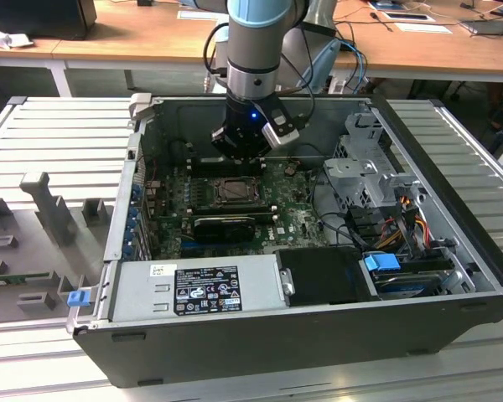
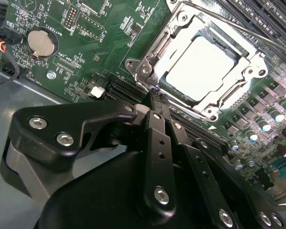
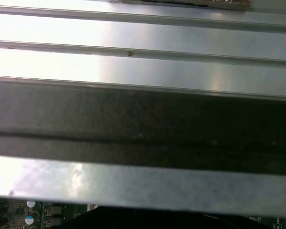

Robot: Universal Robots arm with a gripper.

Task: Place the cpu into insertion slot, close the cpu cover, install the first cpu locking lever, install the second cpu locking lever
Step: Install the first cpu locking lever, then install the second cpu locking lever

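**Fingers pressed together at the socket's edge**

The gripper (image 2: 155, 98) has its two black fingers (image 2: 158, 143) drawn tight together, nothing between them — tips sitting just at the corner of the insertion slot (image 2: 148, 71). The cpu (image 2: 199, 69) lies flat in that socket, bright silver top showing through the window of the cpu cover (image 2: 181, 31), which is down around it. A thin locking lever (image 2: 238, 28) runs along the far side of the frame. In the exterior view the arm (image 1: 251, 50) hangs over the green motherboard (image 1: 298, 219) inside the open computer case (image 1: 260, 335) — gripper (image 1: 241, 159) just above the socket (image 1: 235, 191).
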